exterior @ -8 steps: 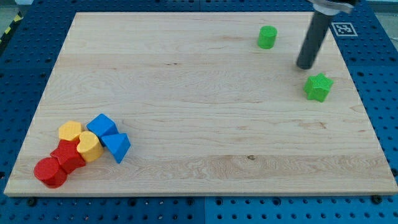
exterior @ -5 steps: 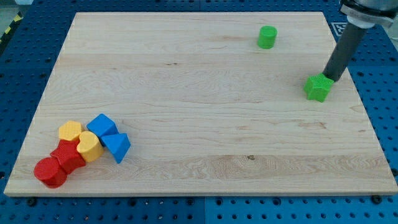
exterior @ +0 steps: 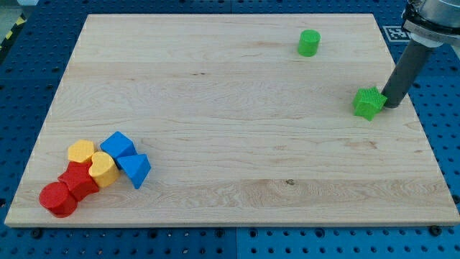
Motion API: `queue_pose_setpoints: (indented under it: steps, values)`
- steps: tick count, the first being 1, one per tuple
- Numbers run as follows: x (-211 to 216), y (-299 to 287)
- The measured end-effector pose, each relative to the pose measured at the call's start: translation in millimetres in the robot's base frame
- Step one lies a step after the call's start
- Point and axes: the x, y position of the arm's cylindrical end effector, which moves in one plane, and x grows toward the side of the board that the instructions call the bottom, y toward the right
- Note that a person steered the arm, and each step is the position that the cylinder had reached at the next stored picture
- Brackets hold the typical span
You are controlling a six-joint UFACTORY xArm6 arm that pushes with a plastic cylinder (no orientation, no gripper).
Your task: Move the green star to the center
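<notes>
The green star (exterior: 369,103) lies on the wooden board (exterior: 230,122) near its right edge, in the upper half. My tip (exterior: 392,105) stands right beside the star's right side, touching it or nearly so. The dark rod rises from there toward the view's top right corner.
A green cylinder (exterior: 309,43) stands near the board's top edge, left of and above the star. A cluster sits at the bottom left: two blue blocks (exterior: 125,159), two yellow blocks (exterior: 93,162) and two red blocks (exterior: 66,191). Blue pegboard surrounds the board.
My tip has moved from above and left of the star around to its right side. The star has shifted only slightly, if at all. The other blocks have not moved.
</notes>
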Motion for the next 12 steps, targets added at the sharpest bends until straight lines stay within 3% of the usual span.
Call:
queue_pose_setpoints:
  steps: [2, 4, 7, 8, 9, 12]
  values:
    - [-3, -27]
    - [32, 4]
    - [-4, -90]
    - [-5, -42]
    - [-18, -52]
    - [-25, -145]
